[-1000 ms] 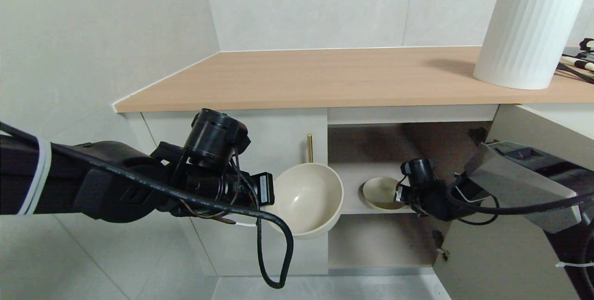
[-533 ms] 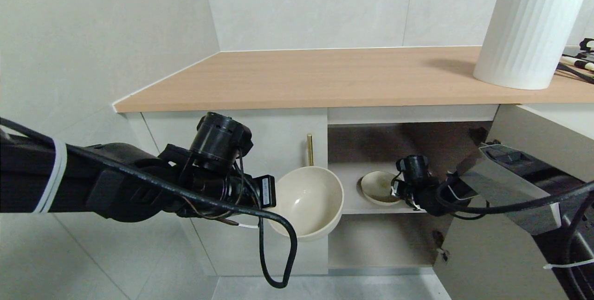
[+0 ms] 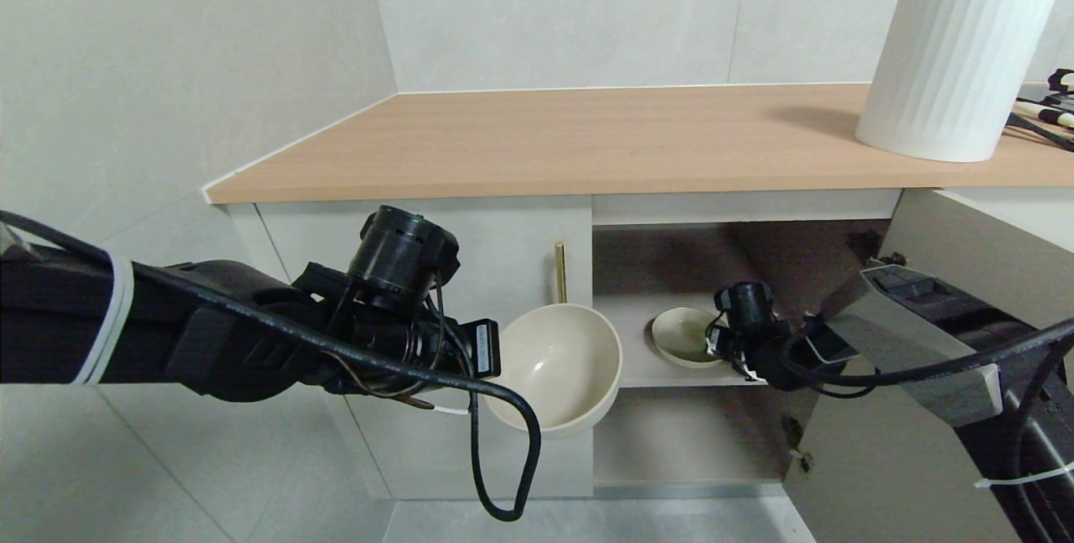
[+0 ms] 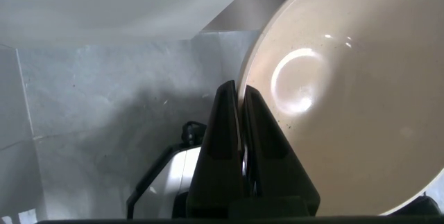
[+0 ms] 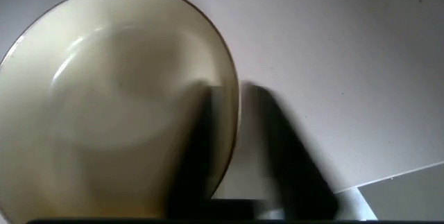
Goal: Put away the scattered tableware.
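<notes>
My left gripper (image 3: 495, 352) is shut on the rim of a large cream bowl (image 3: 558, 367), held tilted in front of the closed left cabinet door, beside the open compartment. In the left wrist view its fingers (image 4: 225, 120) pinch the large bowl's (image 4: 347, 99) edge. A small cream bowl (image 3: 681, 335) lies on the cabinet shelf (image 3: 638, 368). My right gripper (image 3: 713, 343) is at that bowl's right rim. The right wrist view shows the small bowl (image 5: 118, 113) with my right gripper (image 5: 231, 93) straddling its rim, fingers a little apart from it on both sides.
The wooden countertop (image 3: 587, 140) overhangs the cabinet, with a white ribbed container (image 3: 956, 65) and some utensils (image 3: 1049, 111) at its right end. A brass handle (image 3: 560, 270) sits on the closed door. The right door (image 3: 982, 249) stands open. Walls close in on the left.
My right gripper carried the small bowl deeper onto the shelf, and its fingers have parted from the rim. The left arm with the large bowl stayed almost still.
</notes>
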